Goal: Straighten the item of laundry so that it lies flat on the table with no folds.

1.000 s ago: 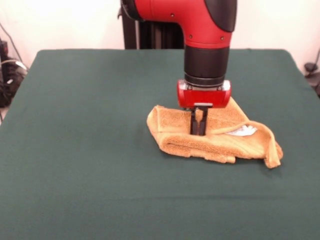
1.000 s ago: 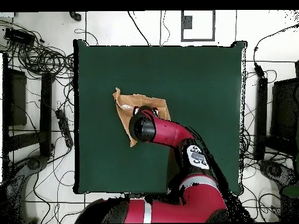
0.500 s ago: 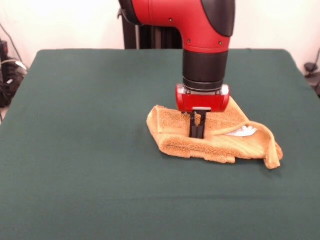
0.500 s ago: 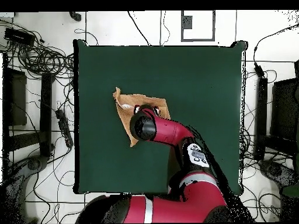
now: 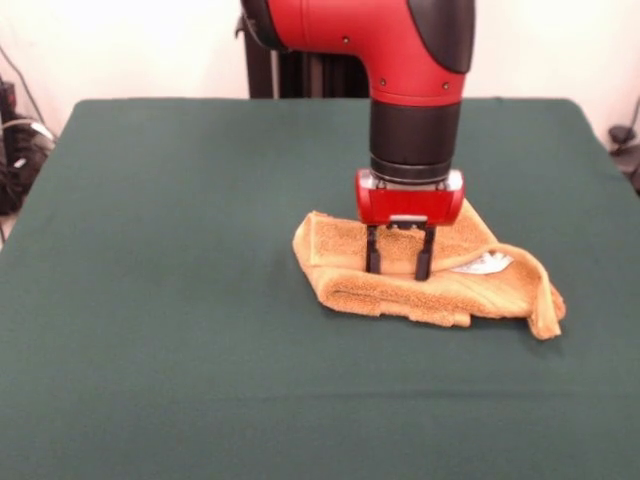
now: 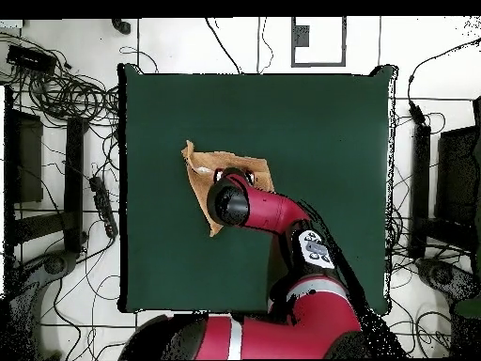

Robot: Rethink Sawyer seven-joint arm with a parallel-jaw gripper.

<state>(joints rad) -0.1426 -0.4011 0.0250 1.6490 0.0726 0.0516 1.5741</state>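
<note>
The orange-tan towel [image 5: 430,280] lies crumpled and folded over itself right of the middle of the dark green table [image 5: 180,300], its small white tag [image 5: 484,264] showing on top. My gripper [image 5: 399,268] stands straight down over the towel's middle, open, with its two black fingertips [image 5: 372,262] touching the cloth and nothing held between them. In the overhead view the towel [image 6: 202,164] shows left of the table's middle, half hidden under my arm [image 6: 254,209]; the gripper itself is hidden there.
Cables and dark equipment [image 6: 66,150] lie on the floor around the table. The robot's pedestal [image 5: 300,70] stands behind the table's far edge. Bare green cloth surrounds the towel on all sides.
The gripper was shut on a pinch of the towel; its fingers have now spread apart and let the cloth go. The arm stays over the same spot, slightly lower.
</note>
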